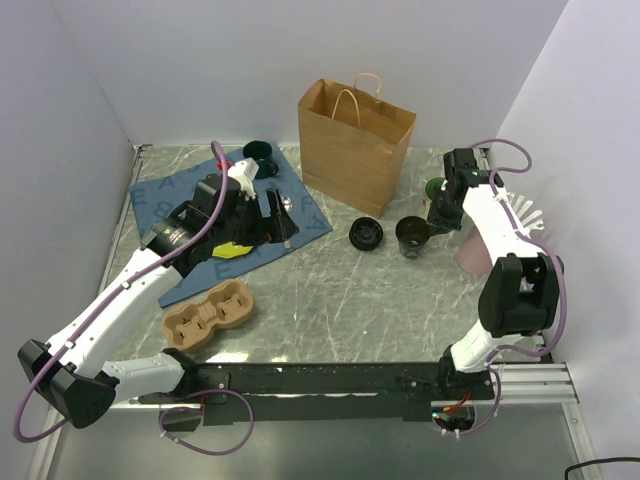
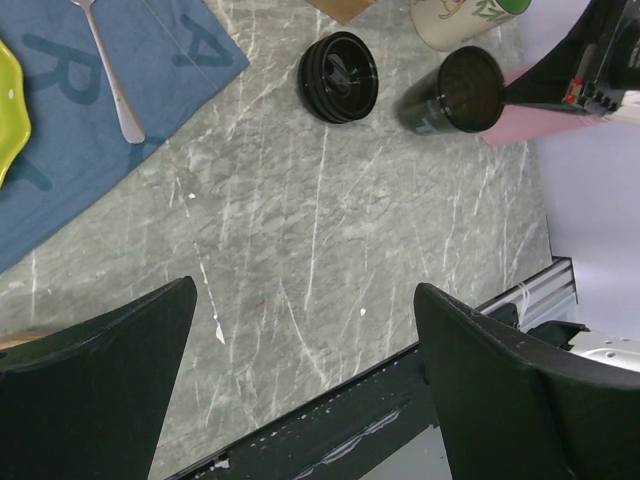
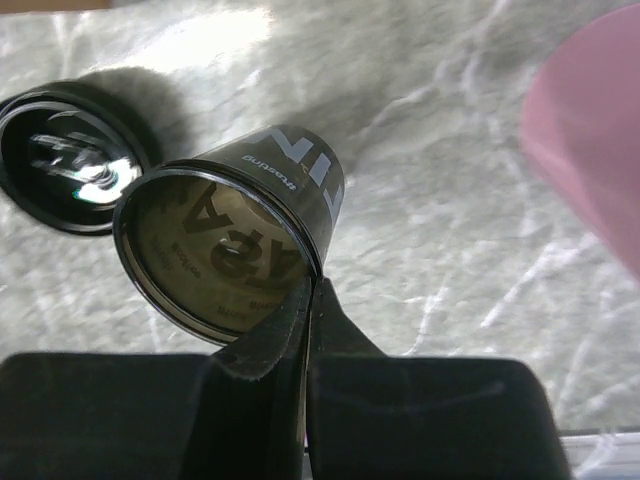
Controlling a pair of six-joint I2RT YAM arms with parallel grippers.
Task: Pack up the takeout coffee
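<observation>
place: robot lab cell | evidence: plain white walls (image 1: 200, 60), marble-look table (image 1: 340, 300)

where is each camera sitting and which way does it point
Top external: above and behind the bases, looking down over the table toward the bag; left arm and right arm show.
Left wrist: over the mat edge, looking down at lid and cup; open left gripper frames the bottom.
Right wrist: low beside the cup; right gripper shut on its rim.
Shared: all three show cup and lid.
</observation>
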